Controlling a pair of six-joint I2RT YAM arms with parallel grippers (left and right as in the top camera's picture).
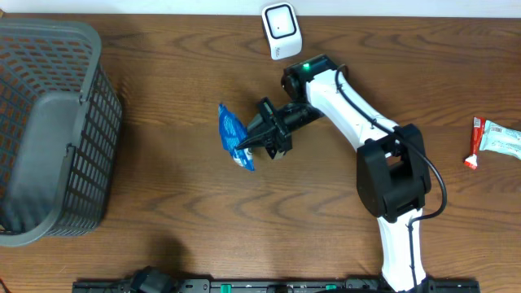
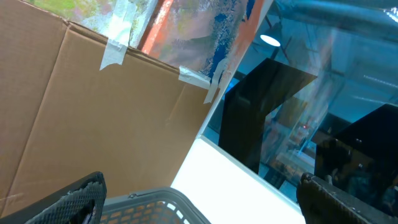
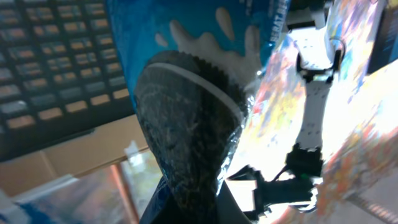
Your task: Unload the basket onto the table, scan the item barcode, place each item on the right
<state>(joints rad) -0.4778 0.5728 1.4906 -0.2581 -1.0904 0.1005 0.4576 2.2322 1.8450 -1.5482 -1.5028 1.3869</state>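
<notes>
Right gripper (image 1: 247, 143) has its jaws pressed together on the edge of a glossy blue plastic snack packet (image 1: 230, 130), the kind with a dark sandwich cookie and a white splash printed on it. In the right wrist view that cookie print fills the middle of the picture, so the packet sits right up against the camera. From overhead the packet stands on edge off the tip of the black gripper, roughly mid-table, long side running up and down the picture.

The white right arm (image 1: 358, 114) reaches in from the bottom right and bends back toward the centre. Up past its wrist, near the far edge of the brown wooden table (image 1: 163, 203), sits a small white boxy barcode scanner (image 1: 281, 31), well apart from the packet.

Left gripper (image 2: 199, 196) has its jaws spread wide and nothing between them. One textured black finger (image 2: 78, 199) shows in each bottom corner of the left wrist view, with a grey plastic mesh basket (image 1: 49, 122) rim just below and a brown cardboard box (image 2: 93, 112) behind.

Over on the far right edge of the table lies a red and white wrapper next to a pale green one (image 1: 492, 140).
</notes>
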